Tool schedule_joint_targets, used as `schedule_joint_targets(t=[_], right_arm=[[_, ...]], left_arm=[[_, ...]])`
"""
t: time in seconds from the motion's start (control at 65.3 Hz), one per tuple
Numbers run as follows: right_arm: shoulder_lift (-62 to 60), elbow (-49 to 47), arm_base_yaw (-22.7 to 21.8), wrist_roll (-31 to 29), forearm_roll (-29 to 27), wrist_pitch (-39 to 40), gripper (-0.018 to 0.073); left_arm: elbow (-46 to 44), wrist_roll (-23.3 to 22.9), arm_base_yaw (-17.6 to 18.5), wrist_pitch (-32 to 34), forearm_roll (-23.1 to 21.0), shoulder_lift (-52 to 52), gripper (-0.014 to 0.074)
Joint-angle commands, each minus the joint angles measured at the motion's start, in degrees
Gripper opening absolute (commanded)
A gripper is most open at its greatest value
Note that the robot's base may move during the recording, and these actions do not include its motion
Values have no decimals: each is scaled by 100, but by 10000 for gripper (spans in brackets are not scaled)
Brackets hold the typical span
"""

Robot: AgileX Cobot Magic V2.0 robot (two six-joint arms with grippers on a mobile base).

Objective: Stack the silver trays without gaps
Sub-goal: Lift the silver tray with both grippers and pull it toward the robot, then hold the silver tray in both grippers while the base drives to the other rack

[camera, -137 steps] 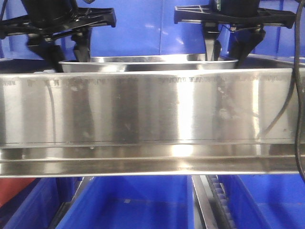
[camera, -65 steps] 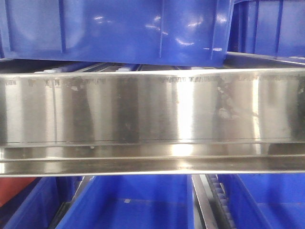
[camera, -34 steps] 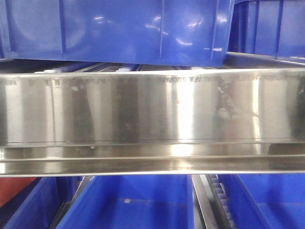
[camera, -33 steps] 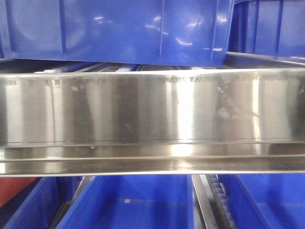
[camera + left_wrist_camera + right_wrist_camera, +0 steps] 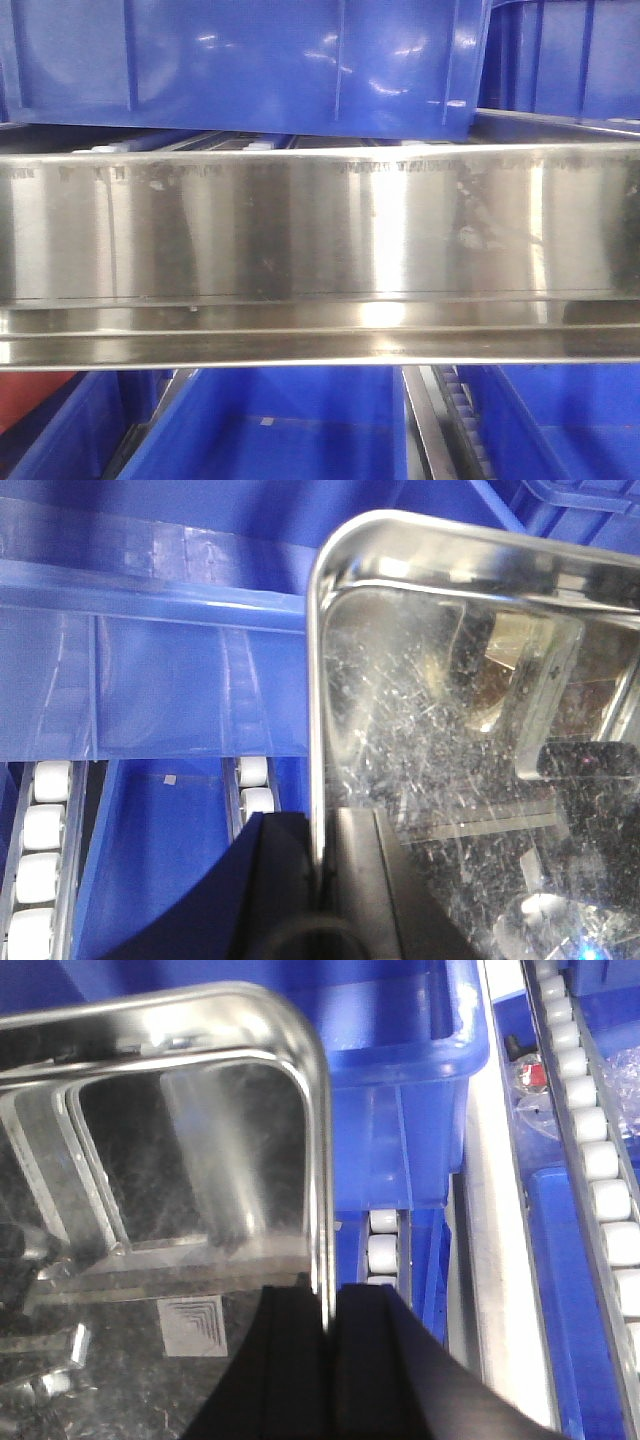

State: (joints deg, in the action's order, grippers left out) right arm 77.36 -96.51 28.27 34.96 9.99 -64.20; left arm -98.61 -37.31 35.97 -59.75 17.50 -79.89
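One silver tray (image 5: 450,710) fills the right side of the left wrist view, shiny and scratched, with a rolled rim. My left gripper (image 5: 322,825) is shut on that tray's left rim, one black finger inside and one outside. In the right wrist view the same silver tray (image 5: 190,1160) fills the left side. There my right gripper (image 5: 328,1295) is shut on its right rim. The tray hangs above blue bins and roller tracks. Neither the tray nor a gripper shows in the front view.
A long brushed-steel shelf rail (image 5: 320,230) spans the front view, with blue bins above (image 5: 250,60) and below (image 5: 280,430) it. White roller tracks (image 5: 40,870) (image 5: 600,1160) run beside the blue bins (image 5: 400,1040) under the tray.
Two seconds ago the tray and both grippers stood just behind the rail in the front view. They have left that view, and a blue bin shows there. Nothing has moved in the last second.
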Motion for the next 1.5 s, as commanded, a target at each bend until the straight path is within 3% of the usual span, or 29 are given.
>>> schedule_joint_targets(t=[0.0,1.484], right_arm=[[-81,-73,-47,-62,531,56,-78],[-81,-73,-47,-62,531,79,-78]], left_arm=[[-21,26,-12,-116,408,118,-17],[-21,26,-12,-57,408,118,-17]])
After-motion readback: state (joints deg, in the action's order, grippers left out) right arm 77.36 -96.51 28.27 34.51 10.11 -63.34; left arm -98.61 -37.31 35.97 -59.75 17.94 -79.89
